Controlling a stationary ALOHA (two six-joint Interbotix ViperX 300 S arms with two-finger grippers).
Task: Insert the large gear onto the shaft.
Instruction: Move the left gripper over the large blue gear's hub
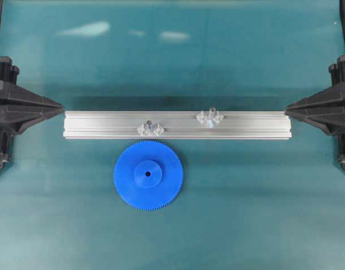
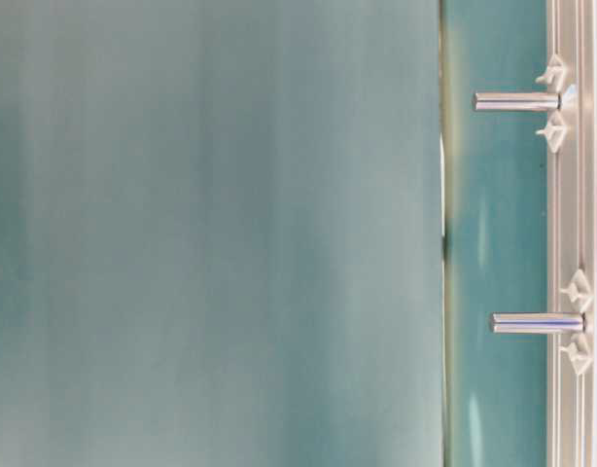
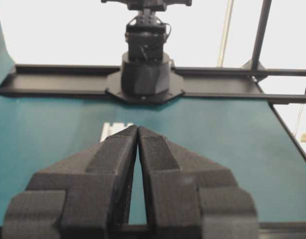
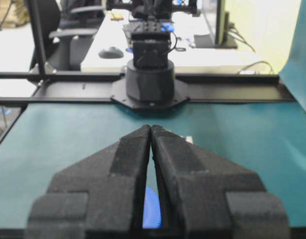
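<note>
Your large gear (image 1: 148, 175) lies flat on the table, just near of the rail (image 1: 177, 124), below the left shaft (image 1: 150, 125). Expect light, stiff, slick plastic; take it across the toothed rim. A second pin (image 1: 211, 113) stands to the right. Left gripper (image 3: 137, 130) and right gripper (image 4: 151, 129) are closed, empty

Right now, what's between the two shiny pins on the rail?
Only bare rail lies between the left pin and the right pin, as the overhead view shows.

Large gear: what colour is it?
Bright blue; the large gear shows best in the overhead view.
</note>
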